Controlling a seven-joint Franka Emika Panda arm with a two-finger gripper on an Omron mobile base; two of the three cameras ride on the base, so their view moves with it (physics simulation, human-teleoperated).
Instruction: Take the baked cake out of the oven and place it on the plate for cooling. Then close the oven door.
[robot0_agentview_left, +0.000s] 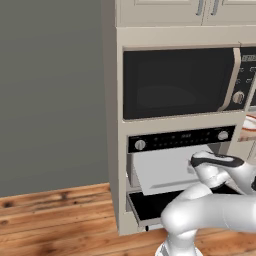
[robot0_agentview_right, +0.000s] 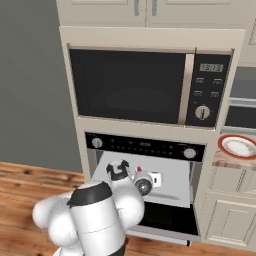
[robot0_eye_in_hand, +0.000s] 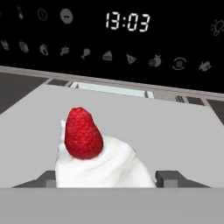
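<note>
The oven door (robot0_agentview_right: 165, 225) hangs open; the baked cake (robot0_eye_in_hand: 98, 159) sits on the oven's tray between the spread gripper (robot0_eye_in_hand: 105, 178) fingers, ungrasped. The plate (robot0_agentview_right: 239, 147) waits empty.

oven panel (robot0_eye_in_hand: 112, 39) clock "13:03", icon row

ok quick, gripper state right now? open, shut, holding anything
gripper: open, a fingertip on either side of the baked cake on the oven tray; whether the pads touch the cake cannot be told, so not clearly holding it.
</note>
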